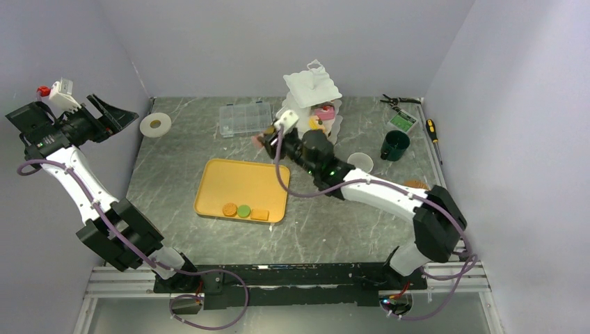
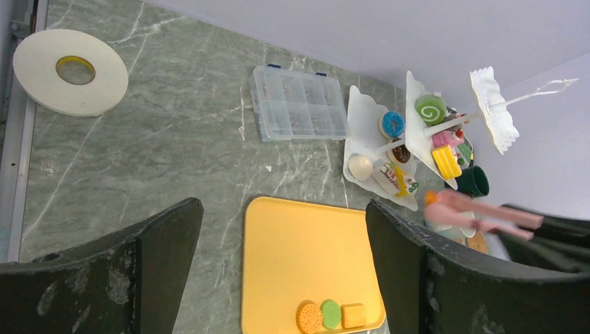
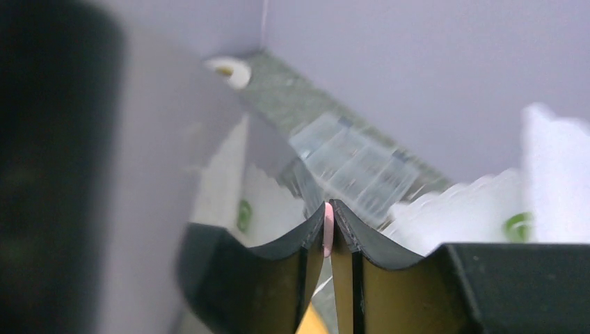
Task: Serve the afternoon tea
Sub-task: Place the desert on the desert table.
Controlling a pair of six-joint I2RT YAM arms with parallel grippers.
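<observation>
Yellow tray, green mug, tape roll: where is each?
yellow tray (image 1: 236, 177), top view, bare middle of its floor.
green mug (image 1: 394, 146), top view, outer side wall.
tape roll (image 1: 145, 125), top view, white face left of hole.

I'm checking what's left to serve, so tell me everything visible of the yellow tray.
The yellow tray is a shallow rectangle with rounded corners and a raised rim, plastic-looking, lying flat on the grey marbled table, about mid-table. Mostly bare, it holds three pastries in a row at its near edge: an orange round biscuit, a green round one, an orange square one. Nothing grips it.
</observation>
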